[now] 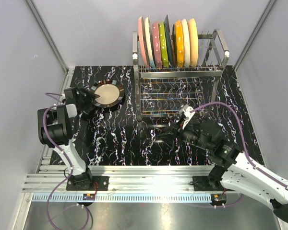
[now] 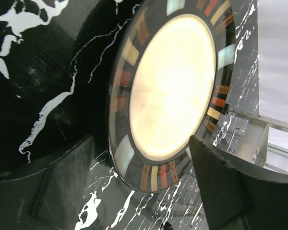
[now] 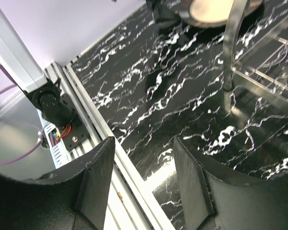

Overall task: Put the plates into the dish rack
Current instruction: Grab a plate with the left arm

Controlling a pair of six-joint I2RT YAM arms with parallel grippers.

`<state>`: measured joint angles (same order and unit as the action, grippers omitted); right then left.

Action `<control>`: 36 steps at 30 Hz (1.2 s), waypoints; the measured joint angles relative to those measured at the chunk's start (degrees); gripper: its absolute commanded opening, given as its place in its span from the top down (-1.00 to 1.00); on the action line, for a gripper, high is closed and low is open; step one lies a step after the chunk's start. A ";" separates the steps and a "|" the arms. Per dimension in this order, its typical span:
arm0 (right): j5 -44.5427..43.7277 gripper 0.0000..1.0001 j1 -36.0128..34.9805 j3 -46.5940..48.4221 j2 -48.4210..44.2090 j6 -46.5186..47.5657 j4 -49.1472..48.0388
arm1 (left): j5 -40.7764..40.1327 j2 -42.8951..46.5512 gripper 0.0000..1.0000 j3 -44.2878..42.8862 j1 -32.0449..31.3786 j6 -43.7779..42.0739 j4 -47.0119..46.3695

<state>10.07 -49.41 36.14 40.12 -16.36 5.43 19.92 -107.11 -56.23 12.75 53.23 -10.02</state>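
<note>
Black marbled tabletop: the black-rimmed plate lies flat near the far-left corner, the only one not yet racked. The other plates stand on edge between the tines of the dish rack at the far edge. The left tool straddles its near rim, fingers apart and not clamped, likely lined up to pinch it. The right tool hangs before the rack, fingers apart, empty, likely keeping clear.

Black-white arms, purple cables, black tool fingers.

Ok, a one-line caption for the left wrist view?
Left tool, open, straddles the black-rimmed plate lying on the marbled table.
</note>
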 measured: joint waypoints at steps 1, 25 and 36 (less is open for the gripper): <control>-0.15 -0.16 0.00 0.57 -0.04 0.26 0.17 | -0.15 -0.11 -0.61 0.00 0.00 0.11 -0.02; -1.99 -0.08 0.00 5.14 -1.27 1.88 6.40 | -0.61 -4.24 0.62 -0.76 -1.03 2.12 -1.99; -1.66 -0.15 0.00 7.39 -1.33 2.08 10.45 | -0.74 -2.01 1.00 0.57 -1.05 2.93 -0.20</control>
<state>8.40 -49.41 43.53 38.79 -14.28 15.88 19.18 -109.12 -55.66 11.70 56.16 -10.22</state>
